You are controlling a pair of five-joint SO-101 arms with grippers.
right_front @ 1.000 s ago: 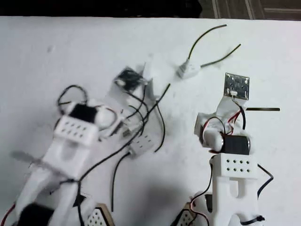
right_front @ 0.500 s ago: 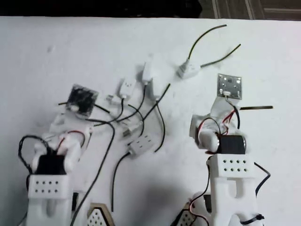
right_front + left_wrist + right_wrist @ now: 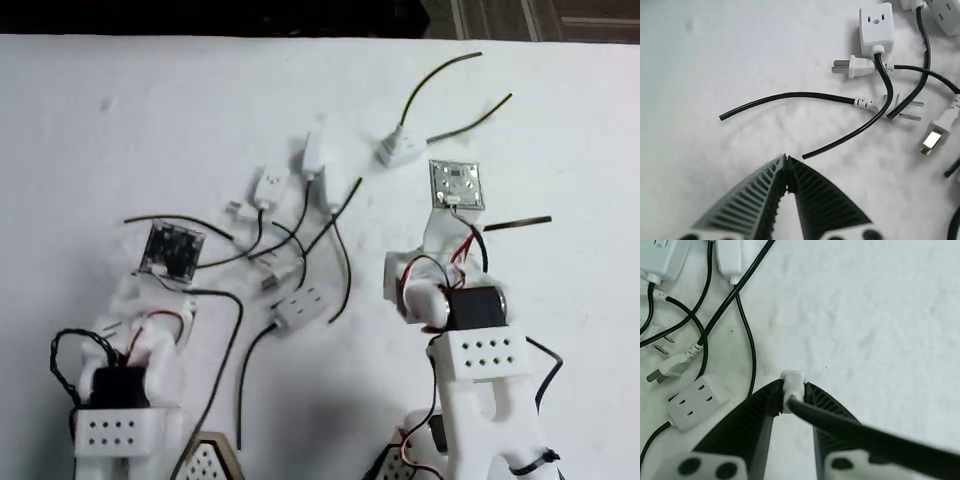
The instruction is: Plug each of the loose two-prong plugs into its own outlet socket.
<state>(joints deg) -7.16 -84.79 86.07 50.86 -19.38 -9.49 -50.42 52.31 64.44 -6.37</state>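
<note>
Two arms at a white table (image 3: 90, 120), seen from above and from each wrist. The left arm (image 3: 125, 380) stands at the near left and the right arm (image 3: 480, 370) at the near right. The loose parts lie between and beyond them.

The left tool (image 3: 786, 167) is together. Its ribbed fingers (image 3: 750, 200) meet along their inner faces above bare table. The right tool (image 3: 792, 390) is clamped on a small white plug (image 3: 792, 381). The held plug's cord (image 3: 865, 436) runs back over one finger toward the wrist.

A single-outlet socket (image 3: 876, 22) lies face up. The socket cord (image 3: 850, 136) is black and ends at a cut tip just beside the left tool's fingertips. A two-prong plug (image 3: 852, 66) lies flat just beside this socket, with the socket cord passing over its rear. A second plug (image 3: 867, 102) lies near it, prongs flat on the table, and trails a long black cord (image 3: 785, 96) to a free end. A third plug (image 3: 936, 134) with metal prongs lies close by.

A two-outlet block (image 3: 696, 402) lies near the right tool but apart from it. Another white socket body (image 3: 313, 152) lies farther along the table. A white piece with two black cords (image 3: 400, 150) lies beyond the right arm, apart from the cluster.
</note>
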